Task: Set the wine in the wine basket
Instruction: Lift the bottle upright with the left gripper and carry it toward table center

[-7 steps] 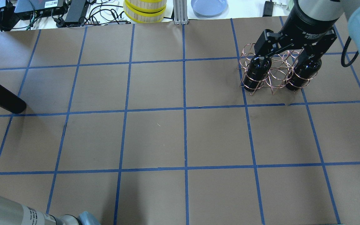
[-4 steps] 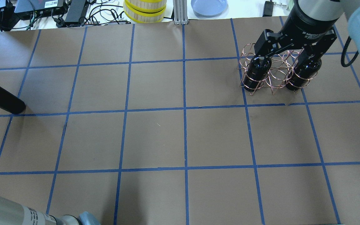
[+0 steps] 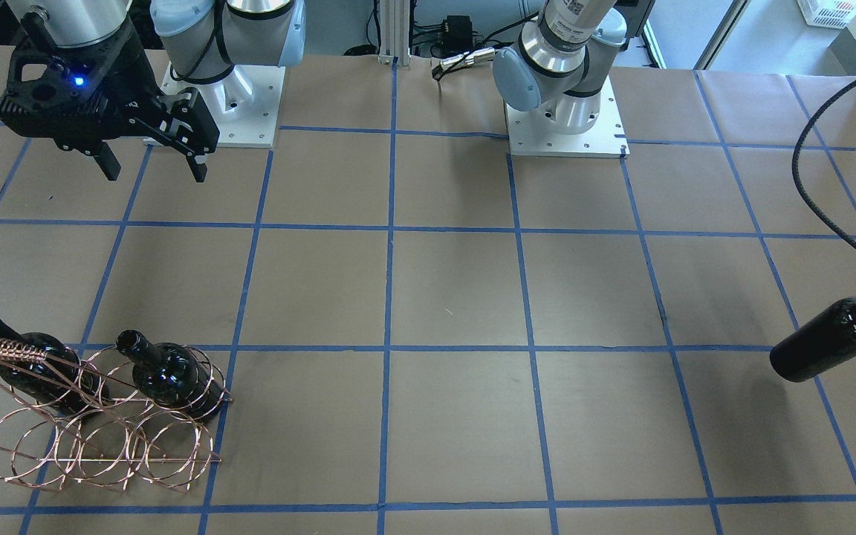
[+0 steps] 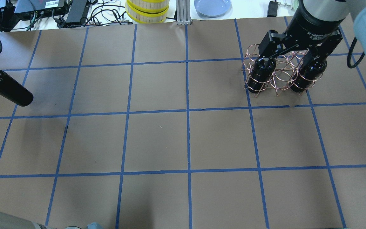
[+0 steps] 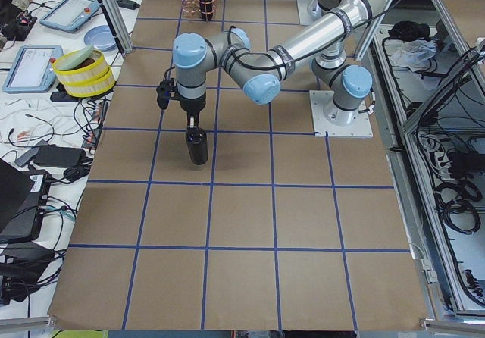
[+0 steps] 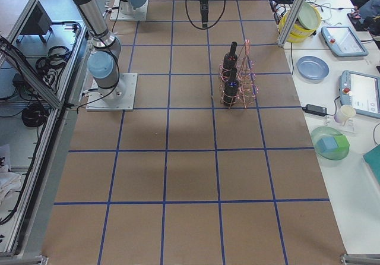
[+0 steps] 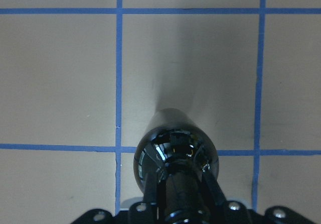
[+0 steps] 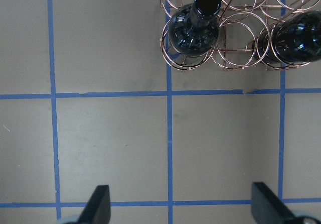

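My left gripper [image 7: 180, 184] is shut on the neck of a near-black wine bottle [image 7: 175, 148]. It holds the bottle hanging base down above the table at the far left [image 4: 6, 87], and it also shows in the front view [image 3: 829, 345]. The copper wire wine basket [image 4: 280, 76] stands at the back right. Two more bottles sit in its outer rings [image 3: 175, 379] [image 3: 27, 364], and its middle ring is empty. My right gripper [image 4: 289, 58] is open and empty, high above the basket; it also shows in the front view [image 3: 151, 160].
Past the table's far edge are yellow-banded rolls [image 4: 147, 9], a blue plate [image 4: 212, 6] and cables with electronics [image 4: 43, 9]. The brown paper table top [image 4: 186, 140] has a blue tape grid.
The bottle in my left gripper has risen and shifted slightly toward the far side and the right. The left arm's forearm still shows in the lower left corner. The right gripper has not moved.
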Robot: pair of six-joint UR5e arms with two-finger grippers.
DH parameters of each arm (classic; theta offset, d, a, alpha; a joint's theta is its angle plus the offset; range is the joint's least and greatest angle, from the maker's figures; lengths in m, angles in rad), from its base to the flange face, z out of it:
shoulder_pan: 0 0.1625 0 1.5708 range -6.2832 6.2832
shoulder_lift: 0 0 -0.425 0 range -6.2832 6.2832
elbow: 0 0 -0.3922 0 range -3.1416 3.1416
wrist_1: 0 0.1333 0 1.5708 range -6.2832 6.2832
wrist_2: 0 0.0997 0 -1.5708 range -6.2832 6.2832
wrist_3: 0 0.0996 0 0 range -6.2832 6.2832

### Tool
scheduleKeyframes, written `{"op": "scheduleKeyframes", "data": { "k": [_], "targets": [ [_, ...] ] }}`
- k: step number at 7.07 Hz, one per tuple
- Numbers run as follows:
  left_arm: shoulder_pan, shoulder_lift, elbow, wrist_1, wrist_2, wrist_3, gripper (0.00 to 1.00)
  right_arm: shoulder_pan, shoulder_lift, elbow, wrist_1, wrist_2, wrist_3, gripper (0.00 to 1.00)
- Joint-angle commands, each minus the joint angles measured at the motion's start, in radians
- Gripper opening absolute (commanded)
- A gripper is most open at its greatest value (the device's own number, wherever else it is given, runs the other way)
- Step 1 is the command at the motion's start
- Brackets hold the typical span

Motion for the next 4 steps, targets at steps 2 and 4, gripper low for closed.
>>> {"op": "scheduleKeyframes", "data": {
  "k": [2, 4],
  "targets": [
    [-0.242, 0.099, -0.014, -0.096, 0.004, -0.315, 0.11, 0.0, 0.0, 0.002, 0.0, 0.0, 0.0, 1.0],
    [-0.385, 0.142, -0.049, -0.116, -0.001, -0.42, 0.11, 0.0, 0.0, 0.002, 0.0, 0.0, 0.0, 1.0]
  ]
}}
